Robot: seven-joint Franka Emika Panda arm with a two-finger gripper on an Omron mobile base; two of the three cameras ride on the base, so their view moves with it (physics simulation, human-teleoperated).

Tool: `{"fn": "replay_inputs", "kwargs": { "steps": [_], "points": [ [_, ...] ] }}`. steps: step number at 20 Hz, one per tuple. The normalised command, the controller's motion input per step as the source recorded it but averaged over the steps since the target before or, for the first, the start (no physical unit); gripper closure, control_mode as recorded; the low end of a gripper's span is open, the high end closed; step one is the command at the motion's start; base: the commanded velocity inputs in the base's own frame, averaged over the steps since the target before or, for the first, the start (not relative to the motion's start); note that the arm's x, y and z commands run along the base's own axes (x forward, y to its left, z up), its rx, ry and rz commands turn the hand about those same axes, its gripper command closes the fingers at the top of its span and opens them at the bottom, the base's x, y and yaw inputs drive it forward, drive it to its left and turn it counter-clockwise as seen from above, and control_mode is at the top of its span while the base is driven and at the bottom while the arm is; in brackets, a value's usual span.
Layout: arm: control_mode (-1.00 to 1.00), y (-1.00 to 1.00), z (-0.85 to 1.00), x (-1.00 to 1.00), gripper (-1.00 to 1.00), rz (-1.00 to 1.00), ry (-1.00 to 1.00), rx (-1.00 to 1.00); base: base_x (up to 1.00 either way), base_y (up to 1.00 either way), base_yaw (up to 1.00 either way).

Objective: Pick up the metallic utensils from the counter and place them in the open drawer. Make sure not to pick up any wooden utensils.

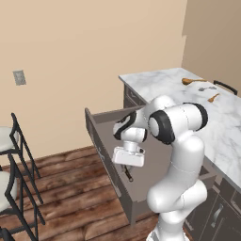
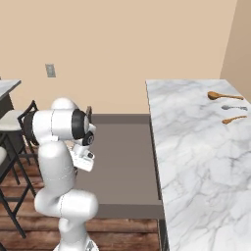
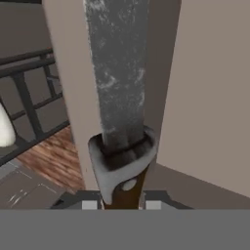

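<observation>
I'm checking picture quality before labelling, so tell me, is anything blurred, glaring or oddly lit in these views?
Hand view: the utensil is so near the lens that its grey metal looks soft and mottled. Left base view: flat, even light, with no glare on the counter. Right base view: same flat light, nothing blurred.

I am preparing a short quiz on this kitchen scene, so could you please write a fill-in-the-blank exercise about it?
1. The dark-handled utensil hangs from the jaws above the open ____.
2. The silver spoon lies on the marble counter between two ____ spoons.
3. The number of utensils lying on the counter is ____.
4. The wooden spoon with the broader bowl lies ____ from the robot than the thin wooden spoon.

Missing words: drawer; wooden; three; farther
</observation>
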Motion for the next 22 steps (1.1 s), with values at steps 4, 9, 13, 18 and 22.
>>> {"fn": "replay_inputs", "kwargs": {
  "steps": [4,9,13,18,22],
  "points": [
    [-1.0,-0.37,0.66,0.0,1.0,-0.04,0.0,-0.03,0.0,0.0,0.0],
    [-1.0,-0.6,0.36,0.03,1.0,0.0,0.0,-0.03,0.0,0.0,0.0],
    [-1.0,-0.66,0.0,0.38,1.0,0.0,0.0,-0.04,0.0,0.0,0.0],
    [-1.0,-0.44,-0.14,0.82,1.0,0.0,-0.04,-0.06,0.0,0.0,0.0],
    [-1.0,-0.16,-0.3,0.64,1.0,0.0,-0.14,-0.1,0.0,0.0,0.0]
  ]
}}
